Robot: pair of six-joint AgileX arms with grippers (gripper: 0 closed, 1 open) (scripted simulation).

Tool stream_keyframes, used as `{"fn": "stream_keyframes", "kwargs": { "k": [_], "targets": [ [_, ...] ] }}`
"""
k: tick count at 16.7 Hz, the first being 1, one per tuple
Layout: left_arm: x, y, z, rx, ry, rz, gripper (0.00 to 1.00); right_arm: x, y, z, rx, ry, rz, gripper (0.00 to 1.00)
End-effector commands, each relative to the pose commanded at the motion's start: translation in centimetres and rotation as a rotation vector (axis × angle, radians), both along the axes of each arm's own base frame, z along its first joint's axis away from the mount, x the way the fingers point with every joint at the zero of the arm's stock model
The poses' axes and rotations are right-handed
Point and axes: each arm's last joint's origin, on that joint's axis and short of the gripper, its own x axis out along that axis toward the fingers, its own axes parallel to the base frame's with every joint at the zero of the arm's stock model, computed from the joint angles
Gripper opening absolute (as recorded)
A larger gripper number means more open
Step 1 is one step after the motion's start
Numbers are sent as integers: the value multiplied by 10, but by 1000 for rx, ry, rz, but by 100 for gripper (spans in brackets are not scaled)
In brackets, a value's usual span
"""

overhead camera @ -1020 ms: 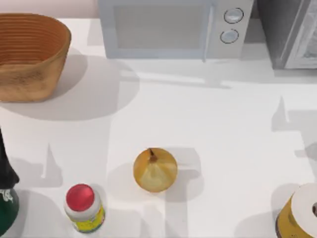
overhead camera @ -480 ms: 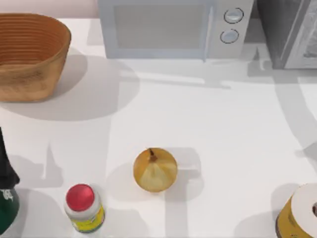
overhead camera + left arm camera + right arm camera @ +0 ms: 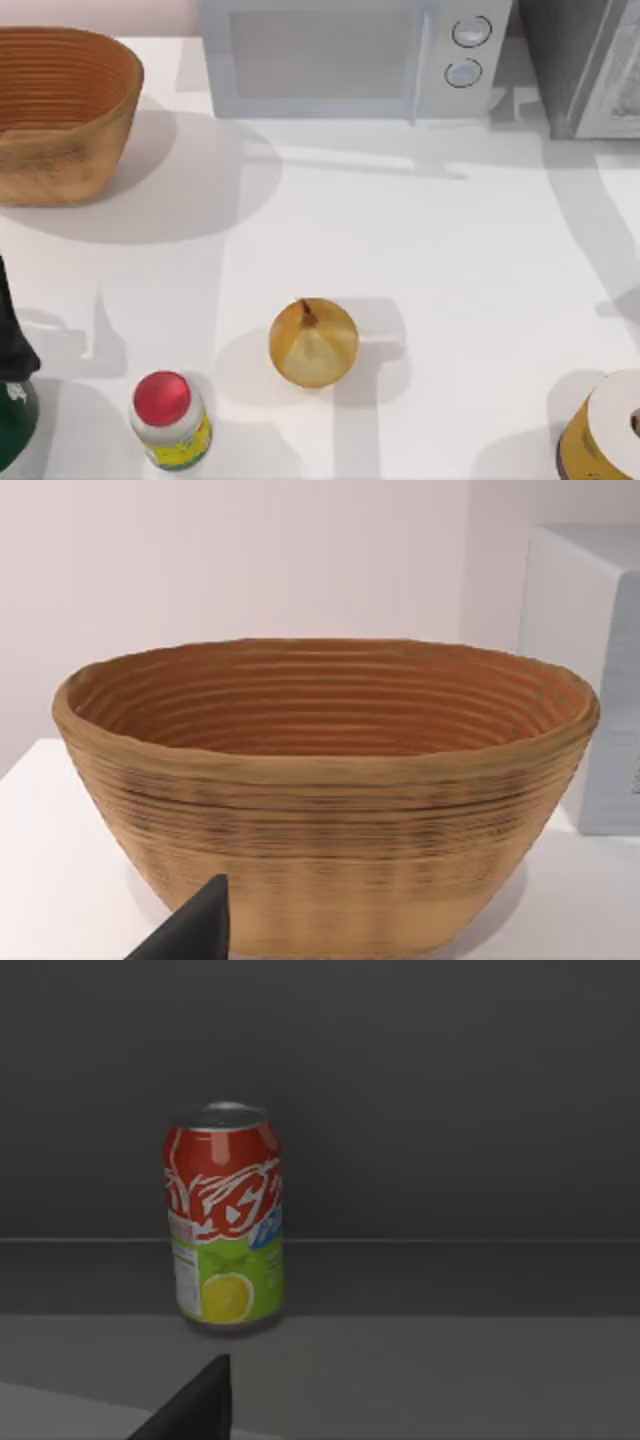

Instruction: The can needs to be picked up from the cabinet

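The red-and-green soda can with a lemon on its label (image 3: pixel 224 1217) stands upright inside the dark grey cabinet (image 3: pixel 450 1080), straight ahead of my right pincer (image 3: pixel 195 1405). That makes my right arm the nearer one. I cannot tell whether its fingers are apart or together.

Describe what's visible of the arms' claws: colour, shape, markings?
Little shows. In the left wrist view, a matte black, wedge-shaped fingertip tapering to a point, before the basket. The right wrist view has a matching black fingertip facing the can. No cables or markings visible.
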Motion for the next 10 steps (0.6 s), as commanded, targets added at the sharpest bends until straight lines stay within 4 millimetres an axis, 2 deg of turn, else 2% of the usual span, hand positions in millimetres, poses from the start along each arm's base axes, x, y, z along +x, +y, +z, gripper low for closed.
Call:
{"fn": "stream_keyframes", "kwargs": {
  "k": [4, 6, 10],
  "targets": [
    [0, 0, 0, 0, 0, 0, 100, 4, 3, 0, 1, -5, 4, 100],
    [0, 0, 0, 0, 0, 0, 100, 23, 17, -6, -3, 3, 19, 100],
    [0, 0, 0, 0, 0, 0, 100, 72, 49, -24, -7, 7, 3, 100]
  ]
}}
